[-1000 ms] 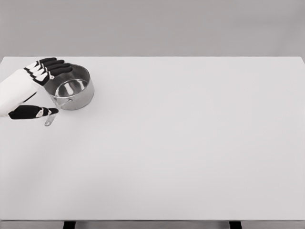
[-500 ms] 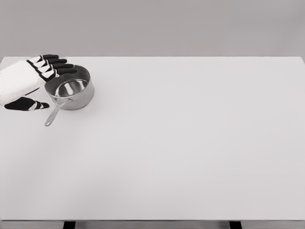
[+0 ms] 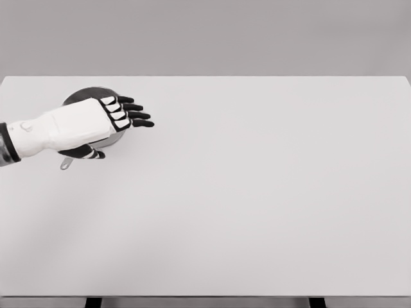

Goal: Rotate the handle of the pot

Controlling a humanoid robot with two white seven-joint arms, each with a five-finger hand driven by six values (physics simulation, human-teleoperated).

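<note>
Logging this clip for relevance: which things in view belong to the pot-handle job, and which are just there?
Part of the job:
- steel pot, mostly hidden under the hand
- pot handle, only its tip showing
- left hand, fingers extended over the pot

Just there:
- white table

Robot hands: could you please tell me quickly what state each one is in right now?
Left robot hand: open, fingers extended over the pot, holding nothing.
Right robot hand: not in view.

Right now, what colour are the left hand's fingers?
Black, with white segments near the knuckles, on the left hand; seen in the head view.
</note>
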